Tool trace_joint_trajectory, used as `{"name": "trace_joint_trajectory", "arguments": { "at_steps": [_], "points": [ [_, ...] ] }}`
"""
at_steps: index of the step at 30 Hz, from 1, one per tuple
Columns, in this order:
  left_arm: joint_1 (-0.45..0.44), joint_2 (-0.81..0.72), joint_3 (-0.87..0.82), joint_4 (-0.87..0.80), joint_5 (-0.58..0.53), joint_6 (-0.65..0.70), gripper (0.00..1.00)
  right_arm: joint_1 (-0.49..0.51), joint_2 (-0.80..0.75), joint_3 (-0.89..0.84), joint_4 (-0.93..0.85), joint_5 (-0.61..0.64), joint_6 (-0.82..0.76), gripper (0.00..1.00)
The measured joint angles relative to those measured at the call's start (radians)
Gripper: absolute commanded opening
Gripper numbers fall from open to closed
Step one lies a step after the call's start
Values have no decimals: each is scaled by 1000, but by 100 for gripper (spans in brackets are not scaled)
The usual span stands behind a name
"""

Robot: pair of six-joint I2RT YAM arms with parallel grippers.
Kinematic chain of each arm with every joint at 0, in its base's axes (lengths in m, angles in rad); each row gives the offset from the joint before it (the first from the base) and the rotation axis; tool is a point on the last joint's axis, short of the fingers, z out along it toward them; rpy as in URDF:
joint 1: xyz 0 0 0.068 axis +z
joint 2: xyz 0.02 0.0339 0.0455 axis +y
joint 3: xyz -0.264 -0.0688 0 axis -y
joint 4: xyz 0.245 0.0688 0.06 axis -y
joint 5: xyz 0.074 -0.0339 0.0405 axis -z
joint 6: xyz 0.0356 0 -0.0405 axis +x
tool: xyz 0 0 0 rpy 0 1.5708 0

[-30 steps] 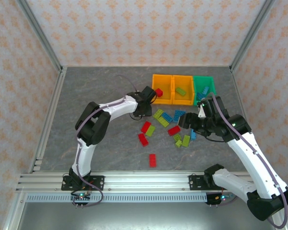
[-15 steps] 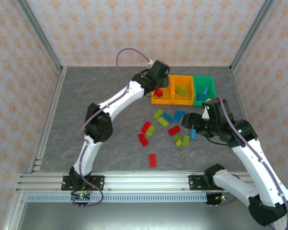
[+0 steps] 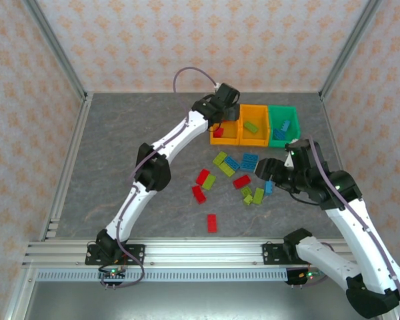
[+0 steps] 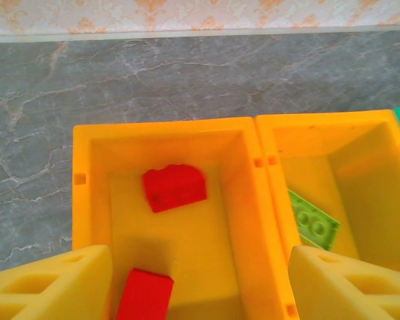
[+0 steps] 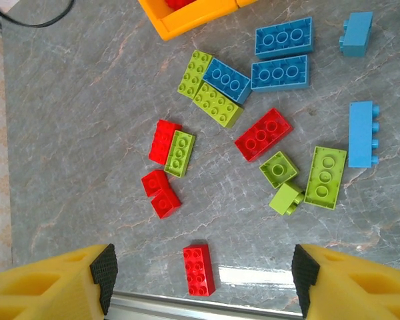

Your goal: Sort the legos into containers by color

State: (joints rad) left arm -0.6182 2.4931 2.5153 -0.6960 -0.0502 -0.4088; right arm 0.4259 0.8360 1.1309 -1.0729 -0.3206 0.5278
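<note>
Since the left gripper (image 4: 200, 277) hangs over the left orange bin (image 4: 87, 200) with its fingers spread wide and nothing pinched between them, I judge the step in hand to be dropping a red lego; 2 red bricks (image 4: 175, 188) lie on that bin's floor (the nearer red brick (image 4: 145, 295) sits between the fingers in the wrist view, but neither pad seems to touch it). To finish well I would keep the fingers clear above the rim and swing toward the loose legos (image 5: 263, 135); a sideways pull would pass above the wall beside the middle orange bin (image 4: 320, 123), which holds 1 lime brick (image 4: 312, 220). All 3 bins stand in a row near the far edge of the table (image 5: 67, 133), toward its right side, the green bin (image 3: 283, 107) last. My right gripper (image 5: 201, 277) hovers with jaws released and empty above the loose legos, which are spread between the bins and the near edge; the lone red brick (image 5: 199, 269) nearest that edge lies apart from the rest, so I would pick it first.
</note>
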Motion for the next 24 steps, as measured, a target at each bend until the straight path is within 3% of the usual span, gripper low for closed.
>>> {"name": "trace_joint_trajectory", "arguments": {
  "at_steps": [6,13,18,24],
  "points": [
    [-24,-547,-584,116,69,23,70,5,77,-49,79,2,0,71],
    [-101,-1205,-1035,251,86,189,72,122,330,-59,208,14,14,70],
    [-109,-1453,-1284,187,102,368,82,201,512,-55,296,34,86,71],
    [-109,-1572,-1431,74,64,584,95,281,695,-38,361,79,214,73]
  ]
}}
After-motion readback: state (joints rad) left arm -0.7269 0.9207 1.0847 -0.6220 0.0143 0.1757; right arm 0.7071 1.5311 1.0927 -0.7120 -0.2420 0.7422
